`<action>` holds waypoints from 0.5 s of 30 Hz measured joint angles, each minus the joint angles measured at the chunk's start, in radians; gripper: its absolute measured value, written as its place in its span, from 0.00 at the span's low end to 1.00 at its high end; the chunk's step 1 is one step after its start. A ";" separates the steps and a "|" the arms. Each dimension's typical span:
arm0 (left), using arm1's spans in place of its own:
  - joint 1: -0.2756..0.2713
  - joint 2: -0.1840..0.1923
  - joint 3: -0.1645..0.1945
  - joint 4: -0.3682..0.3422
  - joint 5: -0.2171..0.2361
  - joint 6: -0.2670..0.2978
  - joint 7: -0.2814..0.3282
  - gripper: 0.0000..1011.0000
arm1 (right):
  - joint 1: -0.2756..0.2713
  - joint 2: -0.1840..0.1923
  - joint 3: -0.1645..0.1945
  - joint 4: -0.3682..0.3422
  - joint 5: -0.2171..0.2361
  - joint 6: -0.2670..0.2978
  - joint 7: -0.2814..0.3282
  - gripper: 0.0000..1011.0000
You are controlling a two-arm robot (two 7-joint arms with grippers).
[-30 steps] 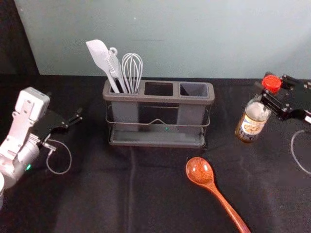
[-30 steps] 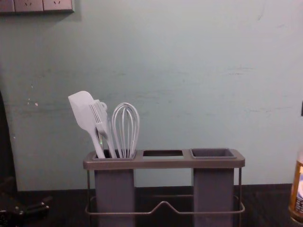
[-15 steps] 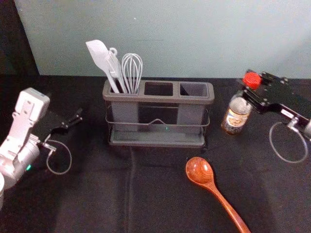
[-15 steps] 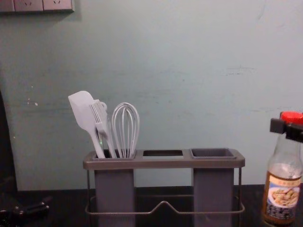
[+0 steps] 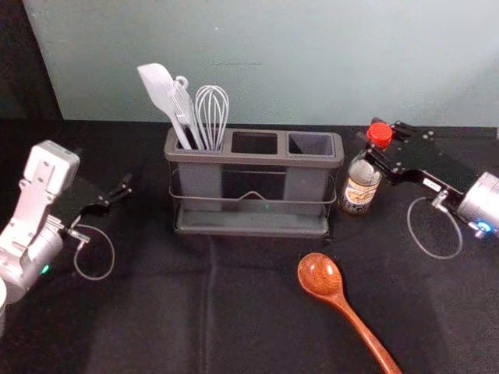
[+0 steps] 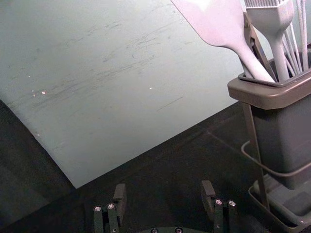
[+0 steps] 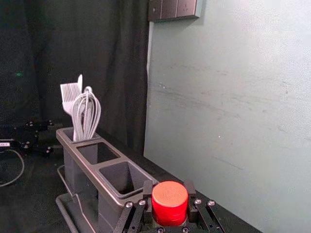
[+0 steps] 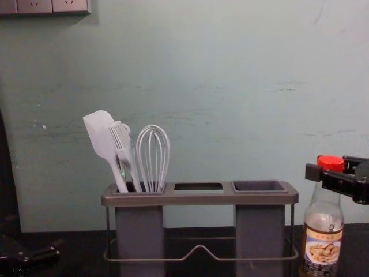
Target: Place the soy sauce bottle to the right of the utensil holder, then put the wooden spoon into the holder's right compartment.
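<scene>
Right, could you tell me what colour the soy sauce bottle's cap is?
The cap is red, seen best in the right wrist view.

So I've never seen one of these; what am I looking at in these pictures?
This is a two-armed robot. One picture looks down from its head, one forward from its chest, and two come from cameras on its wrists. On the black cloth stands a holder, with a white spatula, brush and whisk in its left end. Nearer the robot lies a spoon. The right gripper has its fingers around the bottle, right of the holder; I can't tell whether the bottle touches the cloth. The left gripper, left of the holder, is open and empty.
</scene>
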 joint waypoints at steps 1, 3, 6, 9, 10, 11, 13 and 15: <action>0.000 0.000 0.000 0.000 0.000 0.000 0.000 0.99 | 0.003 -0.004 -0.001 0.007 -0.002 -0.002 0.002 0.38; 0.000 0.000 0.000 0.000 0.000 0.000 0.000 0.99 | 0.007 -0.010 -0.003 0.018 -0.004 -0.005 0.005 0.38; 0.000 0.000 0.000 0.000 0.000 0.000 0.000 0.99 | 0.014 -0.022 -0.003 0.039 -0.008 -0.007 0.011 0.38; 0.000 0.000 0.000 0.000 0.000 0.000 0.000 0.99 | 0.015 -0.027 -0.003 0.048 -0.008 -0.007 0.013 0.38; 0.000 0.000 0.000 0.000 0.000 0.000 0.000 0.99 | 0.015 -0.030 -0.001 0.051 -0.006 -0.007 0.014 0.38; 0.000 0.000 0.000 0.000 0.000 0.000 0.000 0.99 | 0.015 -0.031 0.000 0.053 -0.005 -0.007 0.014 0.38; 0.000 0.000 0.000 0.000 0.000 0.000 0.000 0.99 | 0.012 -0.033 0.004 0.056 -0.001 -0.007 0.017 0.38; 0.000 0.000 0.000 0.000 0.000 0.000 0.000 0.99 | 0.009 -0.035 0.007 0.057 0.003 -0.008 0.019 0.38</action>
